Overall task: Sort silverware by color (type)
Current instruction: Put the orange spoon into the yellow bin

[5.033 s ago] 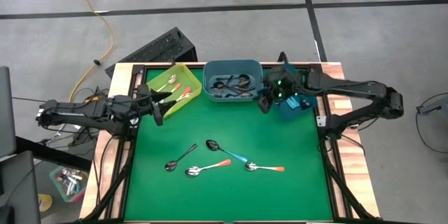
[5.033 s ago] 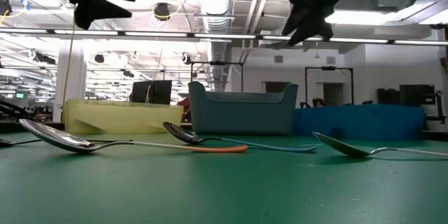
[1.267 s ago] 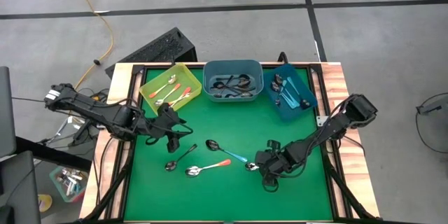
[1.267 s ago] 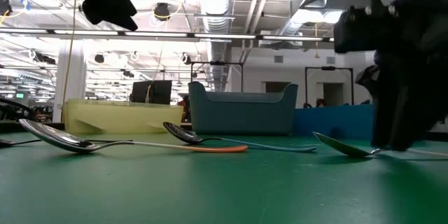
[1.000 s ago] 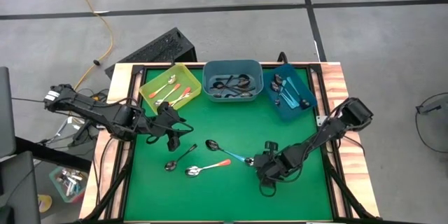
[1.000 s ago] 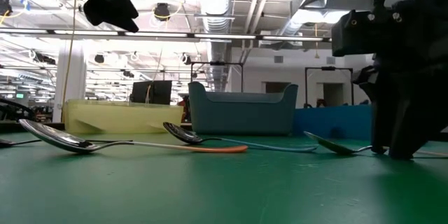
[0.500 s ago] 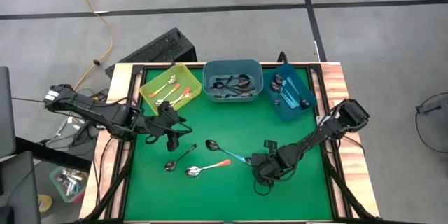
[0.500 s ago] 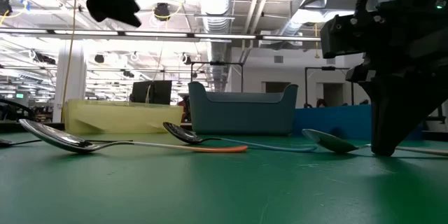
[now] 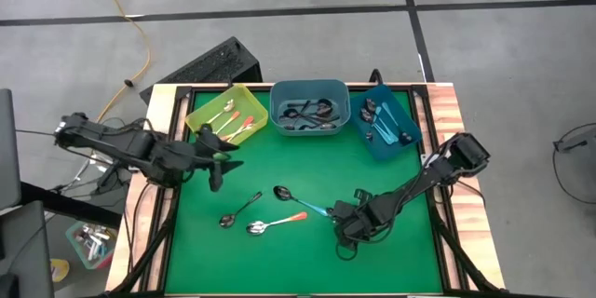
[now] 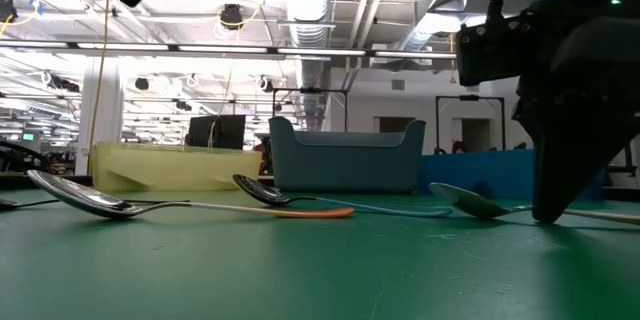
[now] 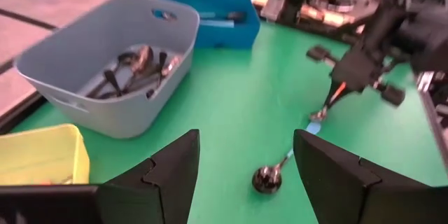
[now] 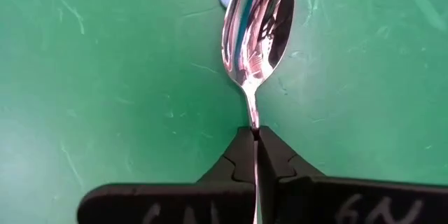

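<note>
Right gripper [image 12: 253, 136] is clamped on a spoon [image 12: 257, 24] at its thin neck, low on the green mat [image 9: 307, 163]. Left gripper [image 11: 245, 164] is held apart, waiting. Risk: neck may slip or pivot when lifted.

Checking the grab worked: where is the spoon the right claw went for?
The spoon lies on the green mat's right half, its neck pinched in the shut right claw, bowl beside the teal-handled spoon's handle tip.
</note>
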